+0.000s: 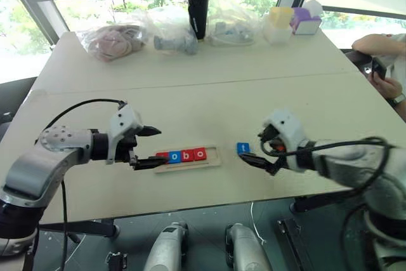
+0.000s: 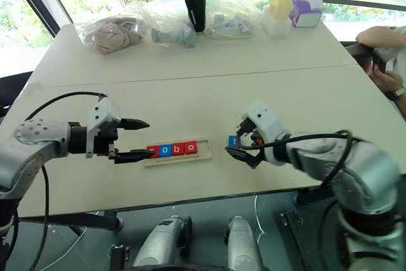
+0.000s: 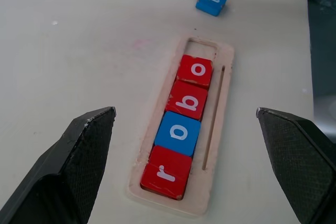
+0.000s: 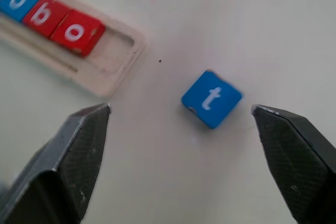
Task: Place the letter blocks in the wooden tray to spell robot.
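The wooden tray (image 1: 214, 157) lies on the white table in front of me. Four letter blocks sit in its slot: a red r (image 3: 167, 172), a blue o (image 3: 178, 132), a red b (image 3: 187, 100) and a red o (image 3: 195, 70). The slot's right end is bare wood. A blue t block (image 4: 211, 98) lies flat on the table just right of the tray. My left gripper (image 1: 162, 146) hovers open at the tray's left end, holding nothing. My right gripper (image 1: 252, 146) hangs open above and just right of the t block, which lies between its fingers without touching them.
Along the table's far edge stand clear bags of items (image 1: 114, 41), a black tumbler (image 1: 197, 7) and yellow and purple containers (image 1: 293, 20). A person's hands (image 1: 384, 77) show at the right edge. The table's front edge runs close below the tray.
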Robot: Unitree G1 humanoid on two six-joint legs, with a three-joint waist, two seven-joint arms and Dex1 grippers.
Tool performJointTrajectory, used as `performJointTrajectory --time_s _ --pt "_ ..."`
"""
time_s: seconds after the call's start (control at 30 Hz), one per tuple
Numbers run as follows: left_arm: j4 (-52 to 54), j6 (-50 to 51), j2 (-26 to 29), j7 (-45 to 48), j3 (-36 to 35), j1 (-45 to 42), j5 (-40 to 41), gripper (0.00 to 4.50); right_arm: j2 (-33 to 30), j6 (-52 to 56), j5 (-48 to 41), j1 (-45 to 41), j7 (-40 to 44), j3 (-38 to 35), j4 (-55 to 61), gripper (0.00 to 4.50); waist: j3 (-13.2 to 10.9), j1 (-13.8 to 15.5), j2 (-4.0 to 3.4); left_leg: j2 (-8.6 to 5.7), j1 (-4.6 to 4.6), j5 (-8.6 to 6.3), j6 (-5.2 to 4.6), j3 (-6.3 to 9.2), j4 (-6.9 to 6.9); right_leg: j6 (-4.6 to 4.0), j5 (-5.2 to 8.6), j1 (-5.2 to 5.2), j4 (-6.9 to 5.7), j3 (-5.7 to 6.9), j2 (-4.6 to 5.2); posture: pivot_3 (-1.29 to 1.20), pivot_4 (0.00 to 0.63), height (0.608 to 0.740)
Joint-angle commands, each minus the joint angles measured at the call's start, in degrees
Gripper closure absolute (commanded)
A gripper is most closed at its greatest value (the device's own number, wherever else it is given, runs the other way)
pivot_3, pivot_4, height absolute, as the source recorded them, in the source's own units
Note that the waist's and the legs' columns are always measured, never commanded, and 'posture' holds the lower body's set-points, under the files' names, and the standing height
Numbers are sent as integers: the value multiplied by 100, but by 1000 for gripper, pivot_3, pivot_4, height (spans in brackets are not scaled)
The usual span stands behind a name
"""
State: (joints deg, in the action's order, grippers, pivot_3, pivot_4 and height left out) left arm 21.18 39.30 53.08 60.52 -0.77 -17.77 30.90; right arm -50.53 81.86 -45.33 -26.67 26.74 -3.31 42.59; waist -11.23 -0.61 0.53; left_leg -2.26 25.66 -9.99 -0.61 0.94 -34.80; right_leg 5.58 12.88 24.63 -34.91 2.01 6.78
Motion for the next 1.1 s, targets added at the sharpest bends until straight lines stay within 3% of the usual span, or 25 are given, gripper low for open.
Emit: performJointTrajectory --time_s 0.03,0.13,0.33,0.63,0.73,0.93,0.97,1.1 --pt "126 -149 164 216 -139 -34 47 0 -1391 -2529 1202 567 1901 684 -420 84 1 22 5 0 0 -5 -1 1 1 7 5 -4 3 5 0 0 150 740" --pt "87 -166 147 233 -114 -159 24 0 -1512 -4234 1877 856 2697 945 -1583 84 3 -15 8 2 2 -23 -6 -3 -8 -3 -2 -19 35 11 -2 0 150 740" --pt "225 -112 99 197 -44 -170 56 0 -430 -5903 2588 351 3312 1393 -3650 84 2 -12 10 4 2 -33 -45 -49 -39 20 -26 -20 40 -5 2 0 150 740" --pt "468 30 104 72 -165 58 152 0 218 -6702 3178 -104 3907 1662 -4670 84 2 32 11 4 1 -32 -46 -52 -47 29 -39 -20 33 -8 0 0 150 740" --pt "485 36 101 24 -188 105 166 0 284 -6703 3216 -83 4024 1629 -4727 947 2 33 11 4 -3 -32 -46 -53 -51 30 -39 -21 22 -9 0 0 150 740" --pt "443 -12 58 -34 -136 107 133 0 434 -6709 3321 -61 4066 1592 -4858 4232 2 26 11 6 -23 -32 -44 -56 -62 27 -37 -22 -13 -17 0 0 150 740" --pt "432 -21 56 -34 -130 105 127 0 461 -6711 3339 -71 4052 1580 -4874 4474 2 18 11 7 -24 -31 -43 -57 -64 27 -37 -22 -17 -17 0 0 150 740" --pt "391 -57 70 -16 -129 89 113 0 488 -6683 3371 -47 4015 1523 -4794 4474 2 18 11 8 -25 -31 -43 -56 -70 27 -37 -23 -21 -18 0 0 150 740"
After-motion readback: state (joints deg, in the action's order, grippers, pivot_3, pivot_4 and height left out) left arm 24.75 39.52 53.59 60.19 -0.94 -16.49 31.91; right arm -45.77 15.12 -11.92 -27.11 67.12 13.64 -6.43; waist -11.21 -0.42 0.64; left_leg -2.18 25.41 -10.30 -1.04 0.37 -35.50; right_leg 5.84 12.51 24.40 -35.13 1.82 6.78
